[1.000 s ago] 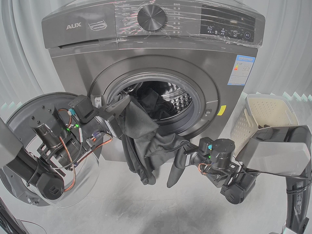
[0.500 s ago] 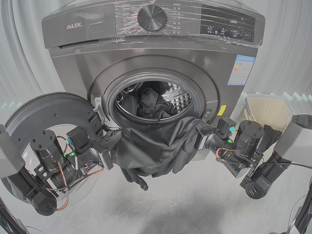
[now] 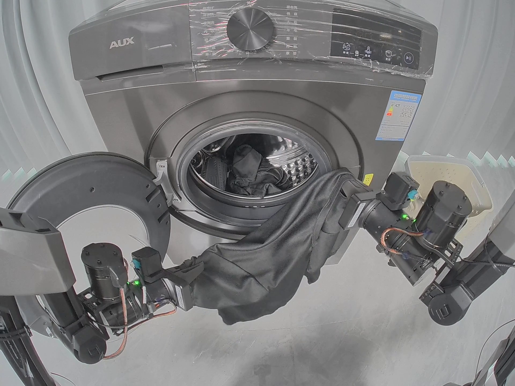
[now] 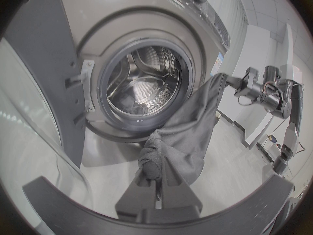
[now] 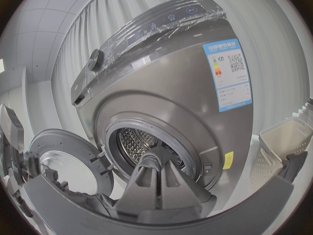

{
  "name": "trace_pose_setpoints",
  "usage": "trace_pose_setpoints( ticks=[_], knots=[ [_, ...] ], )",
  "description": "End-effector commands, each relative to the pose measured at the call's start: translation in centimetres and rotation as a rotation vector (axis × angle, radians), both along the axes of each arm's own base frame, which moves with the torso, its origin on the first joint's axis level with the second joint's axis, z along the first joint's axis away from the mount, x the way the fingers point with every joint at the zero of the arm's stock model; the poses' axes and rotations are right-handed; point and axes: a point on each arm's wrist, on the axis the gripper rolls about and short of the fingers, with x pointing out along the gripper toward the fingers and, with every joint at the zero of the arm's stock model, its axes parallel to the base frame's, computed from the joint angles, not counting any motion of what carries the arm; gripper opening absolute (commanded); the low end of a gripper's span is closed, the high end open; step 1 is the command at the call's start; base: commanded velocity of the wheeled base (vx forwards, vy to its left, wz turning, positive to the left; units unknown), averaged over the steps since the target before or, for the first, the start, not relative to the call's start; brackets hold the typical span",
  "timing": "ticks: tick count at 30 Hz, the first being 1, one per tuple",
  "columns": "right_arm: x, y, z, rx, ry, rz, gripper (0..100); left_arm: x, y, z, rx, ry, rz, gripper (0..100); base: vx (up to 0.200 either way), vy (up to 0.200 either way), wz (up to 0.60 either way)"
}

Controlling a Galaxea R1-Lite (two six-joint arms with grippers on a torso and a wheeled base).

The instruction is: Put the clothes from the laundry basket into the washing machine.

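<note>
Lower than a half-second ago, our left gripper (image 3: 196, 274) now hangs beneath the open door (image 3: 80, 183). Our right gripper (image 3: 351, 188) has risen toward the laundry basket (image 3: 461, 170). Both clamp the dark garment (image 3: 268, 253), which we hold stretched before the washing machine (image 3: 241, 97) opening.

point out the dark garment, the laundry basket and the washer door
dark garment (image 3: 268, 253), head view, middle of the stretched cloth
laundry basket (image 3: 448, 168), head view, its cream inner wall
washer door (image 3: 91, 180), head view, grey frame of the open door
</note>
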Motion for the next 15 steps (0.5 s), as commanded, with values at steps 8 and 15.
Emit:
trace_pose_setpoints(
  ticks=[8,15],
  knots=[
    [-0.8,0.0,0.7,0.011,-0.016,0.014,0,2.0,-1.6,-3.6,0.036,0.078,-0.018,100,0.0,0.0,0.0],
    [-0.6,0.4,0.4,0.013,-0.006,0.01,0,2.8,-2.8,-3.1,0.019,0.031,-0.038,100,0.0,0.0,0.0]
  ],
)
